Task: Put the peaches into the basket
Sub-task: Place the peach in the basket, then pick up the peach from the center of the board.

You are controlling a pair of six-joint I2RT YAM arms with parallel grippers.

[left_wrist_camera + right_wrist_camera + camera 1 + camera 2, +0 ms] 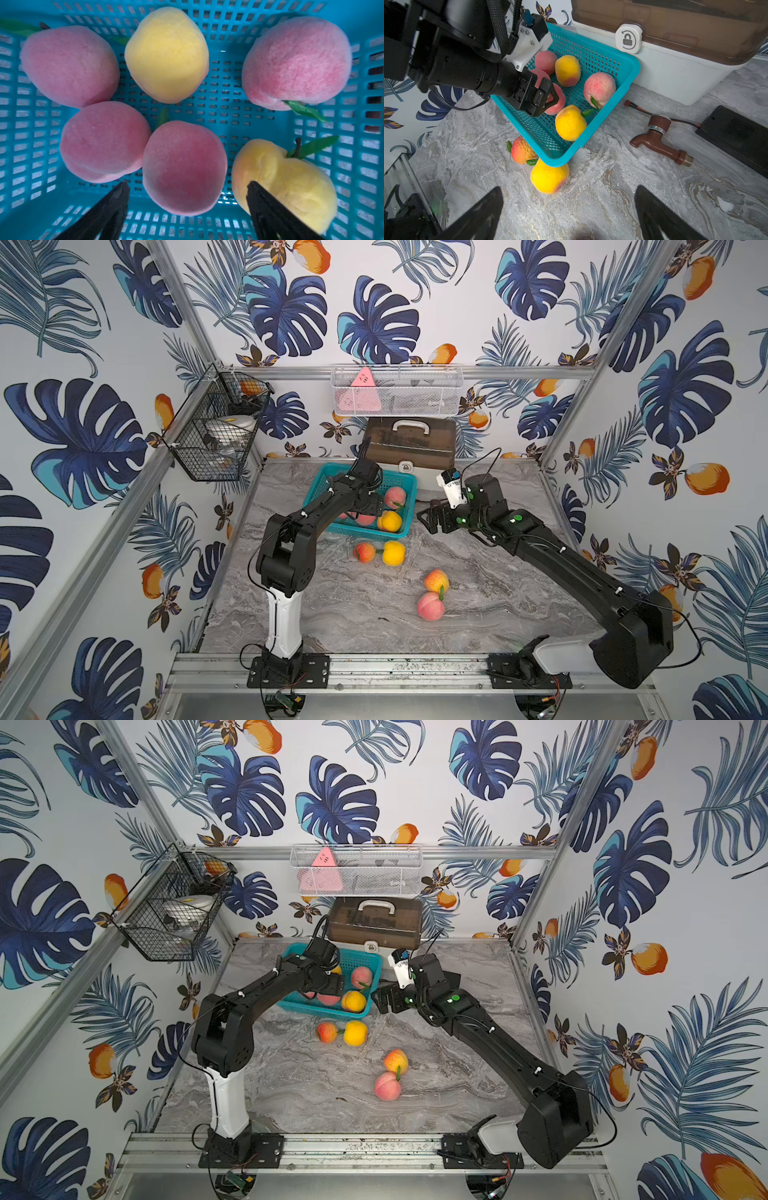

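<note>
6 peaches (166, 56) lie in the teal basket (633, 66) (4 pink, 2 yellow). 4 sit on the counter (490, 564): an orange-red peach (364, 551) beside a yellow peach (393, 553) just in front of the basket, a pink peach (431, 606) and an orange peach (435, 580) nearer the counter's front edge. Your left end effector (187, 185) hangs over the basket, jaws wide, gripping nothing. Your right end effector (569, 188), jaws fully apart and empty, hovers just beside the basket.
</note>
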